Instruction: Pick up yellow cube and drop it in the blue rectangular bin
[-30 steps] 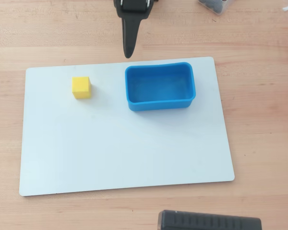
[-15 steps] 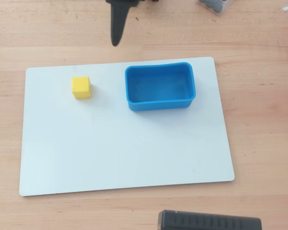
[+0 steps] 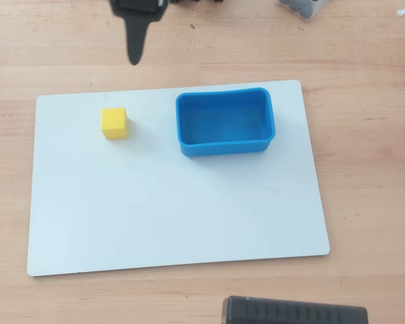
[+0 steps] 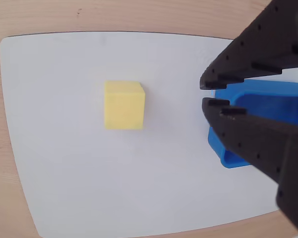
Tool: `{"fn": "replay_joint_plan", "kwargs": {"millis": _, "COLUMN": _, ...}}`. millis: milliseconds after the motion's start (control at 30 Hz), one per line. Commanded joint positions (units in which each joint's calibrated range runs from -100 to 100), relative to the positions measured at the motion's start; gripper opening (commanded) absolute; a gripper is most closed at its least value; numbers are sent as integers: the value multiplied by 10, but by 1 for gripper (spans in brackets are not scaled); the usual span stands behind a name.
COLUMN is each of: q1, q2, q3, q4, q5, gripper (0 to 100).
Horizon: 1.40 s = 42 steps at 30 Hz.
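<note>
The yellow cube (image 3: 115, 123) sits on the left part of a white board (image 3: 175, 209); in the wrist view the cube (image 4: 124, 105) lies left of centre. The blue rectangular bin (image 3: 223, 147) stands empty on the board to the cube's right; in the wrist view the bin (image 4: 224, 154) is partly hidden behind the fingers. My black gripper (image 3: 134, 59) hangs above the wooden table beyond the board's far edge, up from the cube. In the wrist view the gripper (image 4: 204, 93) enters from the right, its jaws almost touching and holding nothing.
The white board lies on a wooden table (image 3: 364, 169). A dark ribbed block (image 3: 293, 312) sits at the near edge. A grey object (image 3: 300, 8) shows at the top right corner.
</note>
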Motion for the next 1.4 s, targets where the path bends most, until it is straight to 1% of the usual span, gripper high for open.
{"fn": "replay_joint_plan", "kwargs": {"millis": 0, "q1": 30, "q2": 112, "q3": -189, "q4": 28, "q5": 17, "gripper": 0}}
{"fn": "replay_joint_plan", "kwargs": {"millis": 200, "q1": 40, "q2": 198, "q3": -256, "q4": 38, "q5": 36, "gripper": 0}}
{"fn": "replay_joint_plan", "kwargs": {"millis": 367, "q1": 37, "q2": 239, "q3": -263, "q4": 28, "q5": 65, "gripper": 0}}
{"fn": "replay_joint_plan", "kwargs": {"millis": 533, "q1": 36, "q2": 266, "q3": -271, "q4": 18, "q5": 82, "gripper": 0}}
{"fn": "replay_joint_plan", "kwargs": {"millis": 867, "q1": 58, "q2": 357, "q3": -309, "q4": -13, "q5": 81, "gripper": 1}}
{"fn": "replay_joint_plan", "kwargs": {"millis": 933, "q1": 61, "q2": 367, "q3": -313, "q4": -14, "q5": 80, "gripper": 4}}
{"fn": "replay_joint_plan", "kwargs": {"millis": 1033, "q1": 64, "q2": 368, "q3": -314, "q4": -18, "q5": 78, "gripper": 16}}
{"fn": "replay_joint_plan", "kwargs": {"millis": 1100, "q1": 63, "q2": 368, "q3": -314, "q4": -20, "q5": 75, "gripper": 19}}
{"fn": "replay_joint_plan", "kwargs": {"millis": 1367, "q1": 52, "q2": 416, "q3": -319, "q4": -22, "q5": 67, "gripper": 22}}
